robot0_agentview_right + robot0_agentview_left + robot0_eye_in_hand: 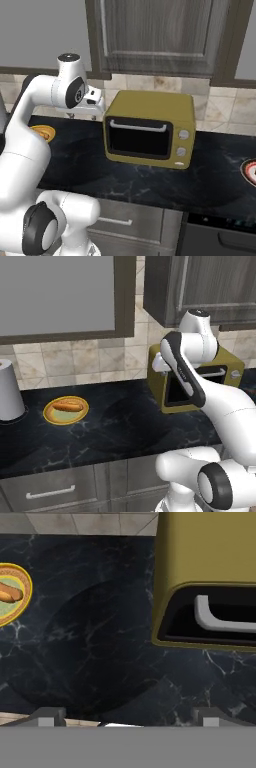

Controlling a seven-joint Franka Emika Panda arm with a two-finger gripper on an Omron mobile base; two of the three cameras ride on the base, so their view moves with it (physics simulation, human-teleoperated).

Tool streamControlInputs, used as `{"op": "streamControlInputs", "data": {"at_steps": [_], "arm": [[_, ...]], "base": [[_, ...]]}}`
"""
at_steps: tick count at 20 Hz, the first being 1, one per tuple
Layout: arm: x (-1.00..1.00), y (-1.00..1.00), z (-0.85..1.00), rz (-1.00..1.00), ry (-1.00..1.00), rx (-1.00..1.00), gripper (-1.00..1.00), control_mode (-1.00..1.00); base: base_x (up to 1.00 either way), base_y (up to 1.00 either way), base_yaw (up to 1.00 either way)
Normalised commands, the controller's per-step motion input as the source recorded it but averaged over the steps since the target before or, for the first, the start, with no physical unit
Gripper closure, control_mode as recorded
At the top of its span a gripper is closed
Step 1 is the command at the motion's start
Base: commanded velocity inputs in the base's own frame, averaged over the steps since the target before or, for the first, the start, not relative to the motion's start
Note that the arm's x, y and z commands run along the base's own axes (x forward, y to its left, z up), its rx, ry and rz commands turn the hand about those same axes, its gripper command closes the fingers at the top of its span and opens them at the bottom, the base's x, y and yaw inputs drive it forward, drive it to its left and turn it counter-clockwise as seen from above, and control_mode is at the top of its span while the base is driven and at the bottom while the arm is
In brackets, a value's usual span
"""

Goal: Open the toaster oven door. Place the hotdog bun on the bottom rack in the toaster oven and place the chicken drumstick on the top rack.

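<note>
The boxy mustard-yellow toaster oven [150, 129] sits mid-frame in the right base view on the black marble desk [215, 175], its black-framed glass door [139, 138] shut. In the hand view the white bar handle [220, 617] lies at right. The end effector [127, 714], at the bottom of the hand view, is spread wide and holds nothing. It should centre both fingers across the handle before closing, then pull outward and down. The orange-tan hotdog bun [68, 405] waits on a yellow-rimmed plate [66, 416] at the left of the left base view.
</note>
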Motion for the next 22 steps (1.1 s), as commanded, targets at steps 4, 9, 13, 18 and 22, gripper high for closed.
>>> {"op": "streamControlInputs", "data": {"at_steps": [4, 9, 13, 18, 22], "arm": [[0.00, 0.00, 0.00, 0.00, 0.00, 0.00, -1.00, 1.00], [0.00, 0.00, 0.00, 0.00, 0.00, 0.00, -1.00, 1.00], [0.00, 0.00, 0.00, 0.00, 0.00, 0.00, -1.00, 1.00], [0.00, 0.00, 0.00, 0.00, 0.00, 0.00, -1.00, 1.00], [0.00, 0.00, 0.00, 0.00, 0.00, 0.00, -1.00, -1.00]], "base": [[0.12, 0.43, 0.00], [0.08, 0.13, 0.00], [0.00, 0.00, 0.00], [0.00, 0.00, 0.00], [0.00, 0.00, 0.00]]}}
